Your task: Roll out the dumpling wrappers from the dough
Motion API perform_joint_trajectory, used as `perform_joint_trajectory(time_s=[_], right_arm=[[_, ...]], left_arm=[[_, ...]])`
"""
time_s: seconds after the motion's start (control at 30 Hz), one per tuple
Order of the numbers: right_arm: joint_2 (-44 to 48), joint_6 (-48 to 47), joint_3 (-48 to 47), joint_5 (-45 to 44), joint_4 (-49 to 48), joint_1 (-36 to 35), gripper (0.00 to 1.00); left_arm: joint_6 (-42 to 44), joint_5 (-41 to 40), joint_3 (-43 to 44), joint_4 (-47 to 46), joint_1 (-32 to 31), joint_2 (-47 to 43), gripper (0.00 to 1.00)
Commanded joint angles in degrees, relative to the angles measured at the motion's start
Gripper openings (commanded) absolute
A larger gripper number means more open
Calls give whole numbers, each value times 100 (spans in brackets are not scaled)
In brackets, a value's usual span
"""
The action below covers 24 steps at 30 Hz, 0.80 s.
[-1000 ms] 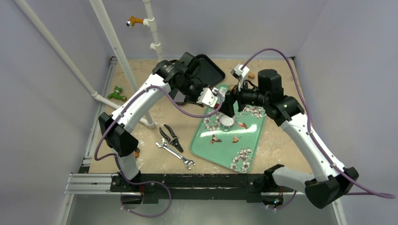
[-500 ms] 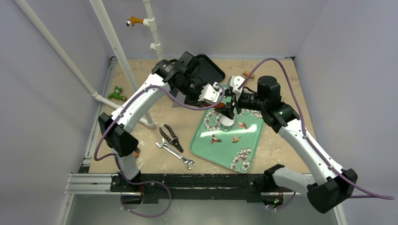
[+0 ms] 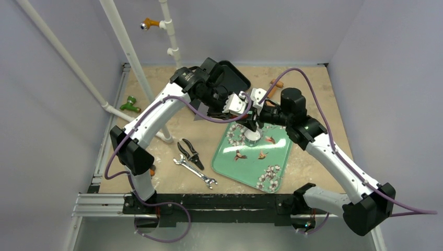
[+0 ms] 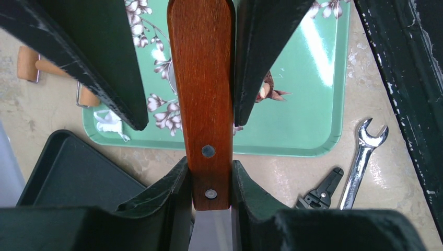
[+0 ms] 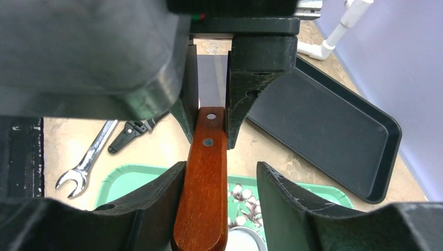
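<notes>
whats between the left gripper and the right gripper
A wooden handle: the left gripper clamps its riveted end, and the rest runs into the open right gripper. Both wrist views show it.

Near tray (image 3: 278, 157) sits right of centre on the table (image 3: 308, 172), small round tin of white stuff near its middle. Far tray (image 3: 236, 78) is behind it, to the left. Pliers (image 3: 190, 153) and wrench (image 3: 196, 171) lie left of the near tray, wrench nearer the bases. Wood-handled scraper (image 4: 203, 94) is over the near tray's far edge, between left gripper (image 4: 208, 167) and right gripper (image 5: 220, 167).
</notes>
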<state>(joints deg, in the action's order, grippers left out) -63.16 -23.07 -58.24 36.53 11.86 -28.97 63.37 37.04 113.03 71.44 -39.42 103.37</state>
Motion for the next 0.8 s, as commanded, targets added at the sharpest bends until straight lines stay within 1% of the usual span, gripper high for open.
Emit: perform_joint_trajectory(time_s=[0.0,0.1,0.17,0.23,0.33,0.47,0.5,0.53,0.57,0.6,0.63,0.7,0.77], right_arm=[[27,-7,-10,-190,-316,-21,47],[-33,-40,-26,-275,-196,-26,48],[8,-2,27,-346,-283,-30,46],[52,3,65,-362,-331,-30,39],[31,-41,32,-475,-203,-38,21],[-69,8,-48,-462,-5,-38,5],[-123,42,-99,-457,86,-38,5],[-191,55,-144,-466,195,-32,6],[-241,72,-191,-483,289,-38,12],[-291,90,-229,-519,354,-38,22],[-309,137,-247,-557,325,-38,27],[-268,268,-225,-583,106,-36,33],[-247,357,-238,-618,-23,-38,35]], left_arm=[[-53,175,202,-126,-19,-54,0],[-55,172,206,-147,-14,-45,0],[-29,147,203,-137,-22,-38,0],[-34,131,202,-136,-26,-29,0],[-52,128,201,-138,-21,-28,0],[-145,126,192,-234,-24,-6,0],[-144,130,184,-234,-30,-2,0],[-129,125,176,-222,-25,3,0],[-65,124,168,-181,-30,6,0],[0,101,159,-137,-42,18,0],[36,61,150,-109,-60,17,0],[52,32,140,-93,-78,16,0],[56,32,139,-90,-75,16,0]])
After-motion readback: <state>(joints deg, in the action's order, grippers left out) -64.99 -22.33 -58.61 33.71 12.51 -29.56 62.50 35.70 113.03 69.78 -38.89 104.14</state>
